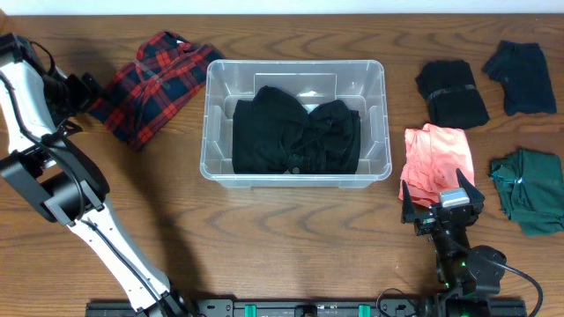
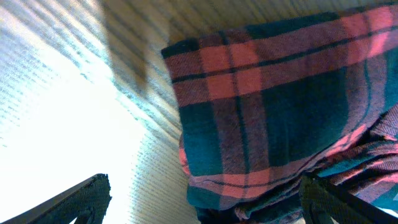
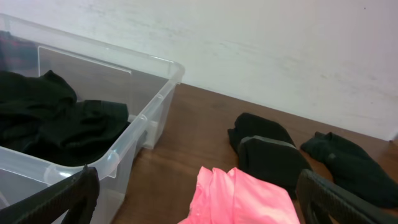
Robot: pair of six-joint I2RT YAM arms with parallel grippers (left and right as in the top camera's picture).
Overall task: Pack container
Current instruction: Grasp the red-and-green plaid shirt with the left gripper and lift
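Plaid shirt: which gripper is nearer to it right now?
Left. The left gripper sits at the plaid shirt's left edge; the right gripper is far off, past the bin, beside the pink garment.

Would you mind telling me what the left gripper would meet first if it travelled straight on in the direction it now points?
Most likely the red plaid shirt: it lies directly ahead of the open left gripper, filling the right part of the view between its fingers. How close it is, I cannot tell.
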